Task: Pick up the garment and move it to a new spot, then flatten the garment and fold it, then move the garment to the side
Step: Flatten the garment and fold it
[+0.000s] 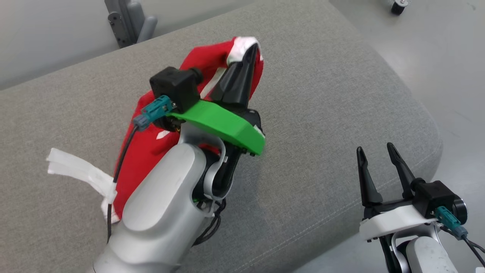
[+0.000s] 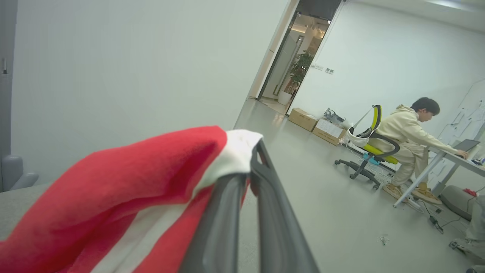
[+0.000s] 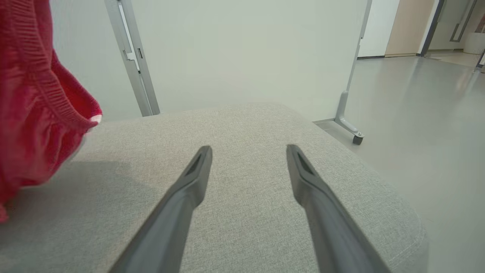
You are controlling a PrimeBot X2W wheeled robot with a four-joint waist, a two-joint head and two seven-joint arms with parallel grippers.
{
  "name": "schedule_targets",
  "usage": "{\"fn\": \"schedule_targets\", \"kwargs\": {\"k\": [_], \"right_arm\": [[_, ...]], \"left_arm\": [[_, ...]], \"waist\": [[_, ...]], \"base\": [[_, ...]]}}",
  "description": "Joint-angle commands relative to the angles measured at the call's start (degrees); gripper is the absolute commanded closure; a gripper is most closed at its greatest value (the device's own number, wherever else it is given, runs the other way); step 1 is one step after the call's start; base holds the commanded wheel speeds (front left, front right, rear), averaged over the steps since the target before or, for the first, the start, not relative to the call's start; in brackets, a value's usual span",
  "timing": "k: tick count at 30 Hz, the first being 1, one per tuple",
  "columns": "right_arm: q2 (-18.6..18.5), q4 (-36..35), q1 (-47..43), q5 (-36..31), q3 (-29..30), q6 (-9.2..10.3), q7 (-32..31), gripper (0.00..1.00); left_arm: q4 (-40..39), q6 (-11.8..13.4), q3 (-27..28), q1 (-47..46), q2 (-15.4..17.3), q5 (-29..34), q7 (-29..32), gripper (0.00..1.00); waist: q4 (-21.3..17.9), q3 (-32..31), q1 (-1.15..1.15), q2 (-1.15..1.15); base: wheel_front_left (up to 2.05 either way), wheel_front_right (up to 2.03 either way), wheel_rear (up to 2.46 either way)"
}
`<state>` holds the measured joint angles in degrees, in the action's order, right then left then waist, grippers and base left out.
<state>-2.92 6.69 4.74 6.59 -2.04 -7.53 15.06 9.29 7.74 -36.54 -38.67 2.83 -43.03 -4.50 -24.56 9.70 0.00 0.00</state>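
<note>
A red garment (image 1: 146, 151) with white trim hangs from the robot's left claw (image 1: 253, 51) above a grey padded surface (image 1: 322, 94). The claw is clamped together on a white edge of the garment at its highest point, holding that corner up off the surface. In the left wrist view its two dark fingers (image 2: 219, 212) lie pressed side by side, with white cloth pinched at their tips and red fabric falling away to the left. The rest of the garment drapes down along the left side of the pale forearm to the surface, where a creased white strip shows against the grey fabric. The right claw (image 1: 375, 148) sits at the lower right near the surface's front edge, well apart from the garment, with its two fingers spread wide over bare grey fabric. Far across the room in the left wrist view, a person (image 2: 407, 132) in a pale hooded top sits on a yellow-green office chair (image 2: 373, 148) at a desk (image 2: 464, 163), with cardboard boxes (image 2: 314, 123) by the wall.
</note>
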Motion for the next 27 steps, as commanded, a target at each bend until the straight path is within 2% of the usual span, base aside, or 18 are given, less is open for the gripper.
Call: {"fn": "schedule_targets", "kwargs": {"k": [1,6,9,11,14,19,21,25,27], "right_arm": [[0.0,0.2,-0.6,-0.4,0.3,0.08,0.2,0.00],[0.0,0.5,-0.6,-1.0,0.3,0.08,0.2,0.00],[0.0,0.5,-0.4,-1.3,0.1,0.08,0.2,0.00],[0.0,0.3,-0.2,-1.1,0.1,0.08,0.2,0.00],[0.0,0.2,-0.4,-0.7,-0.2,0.08,0.2,0.00],[0.0,0.3,-1.6,-0.3,0.7,0.08,0.2,0.00],[0.0,0.7,-2.1,-0.6,1.0,0.08,0.2,0.00],[0.0,1.4,-3.0,-1.8,1.5,0.08,0.2,0.00],[0.0,1.6,-3.0,-2.1,1.7,0.08,0.2,0.00]], "left_arm": [[-1.3,2.1,-0.6,-2.2,0.1,-3.0,-2.9,1.00],[-2.9,6.9,-1.8,-5.9,0.2,-9.0,-8.9,1.00],[-3.2,9.4,-2.4,-7.4,0.2,-11.8,-10.3,1.00],[-2.5,10.6,-3.1,-6.8,0.2,-13.2,-10.7,1.00],[-0.8,11.0,-2.3,-3.2,0.2,-12.9,-10.7,1.00],[2.9,8.5,-0.3,6.7,0.7,-11.0,-10.7,1.00],[3.9,6.6,0.1,11.6,2.7,-10.1,-10.7,1.00],[5.7,0.1,-3.6,19.9,8.5,-8.8,-10.4,1.00],[7.0,-1.6,-3.4,23.5,11.2,-10.2,-10.4,1.00]], "waist": [[0.2,-1.0,0.00,0.00],[0.6,-2.1,0.00,0.00],[0.9,-2.6,0.00,0.00],[1.2,-2.7,0.00,0.00],[1.7,-2.7,0.00,0.00],[2.9,-2.5,0.00,0.00],[3.5,-2.5,0.00,0.00],[5.2,-2.5,0.00,0.00],[6.1,-2.4,0.00,0.00]], "base": [[0.00,0.00,0.00],[0.00,0.00,0.00],[0.00,0.00,0.00],[0.00,0.00,0.00],[0.00,0.00,0.00],[0.00,0.00,0.00],[0.00,0.00,0.00],[0.00,0.00,0.00],[0.00,0.00,0.00]]}}
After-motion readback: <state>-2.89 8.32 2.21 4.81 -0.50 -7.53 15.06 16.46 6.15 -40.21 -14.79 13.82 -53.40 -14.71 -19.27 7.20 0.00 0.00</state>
